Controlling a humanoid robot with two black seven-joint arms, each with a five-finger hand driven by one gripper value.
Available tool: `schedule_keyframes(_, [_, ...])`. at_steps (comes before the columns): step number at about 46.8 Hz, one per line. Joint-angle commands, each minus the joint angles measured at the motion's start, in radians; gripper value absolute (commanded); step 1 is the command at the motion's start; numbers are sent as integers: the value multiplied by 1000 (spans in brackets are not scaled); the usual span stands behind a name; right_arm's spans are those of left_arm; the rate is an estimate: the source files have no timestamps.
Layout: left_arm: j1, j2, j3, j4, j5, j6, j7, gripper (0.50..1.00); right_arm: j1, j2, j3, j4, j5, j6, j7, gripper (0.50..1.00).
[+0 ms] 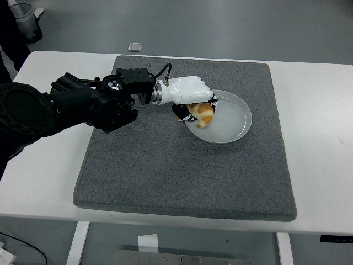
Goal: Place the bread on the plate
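A golden-brown piece of bread (204,114) is at the left inner edge of a round grey plate (231,118), which sits on the grey mat (182,165). My left hand (196,110), white with black fingertips on a black arm, reaches in from the left. Its fingers are curled over and around the bread, low over the plate's left rim. I cannot tell whether the bread touches the plate. The right arm is out of view.
The mat covers the middle of the white table (320,138). A grey waste bin stands on the floor beyond the table's far left corner. A small pale object (135,47) lies on the floor behind the table.
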Motion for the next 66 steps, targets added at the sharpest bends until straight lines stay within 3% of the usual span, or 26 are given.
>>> schedule_keyframes(1, [1,0,0,8,-2,1,0,500,0,0,0,0,0,0,0,932])
schedule_keyframes(45, [9,0,-3,11,-5,29,0,500,0,0,-1,0,0,2,0,932])
schedule_keyframes(49, [7,0,-6,11,-8,34,0,582,0,0,-1,0,0,2,0,932])
schedule_keyframes(52, [7,0,-8,11,-9,44,0,675,0,0,-1,0,0,2,0,932])
schedule_keyframes(56, [7,0,-8,9,-11,51,0,735,0,0,-1,0,0,0,0,932])
schedule_keyframes(66, [7,0,-8,5,-11,49,0,782,0,0,-1,0,0,0,0,932])
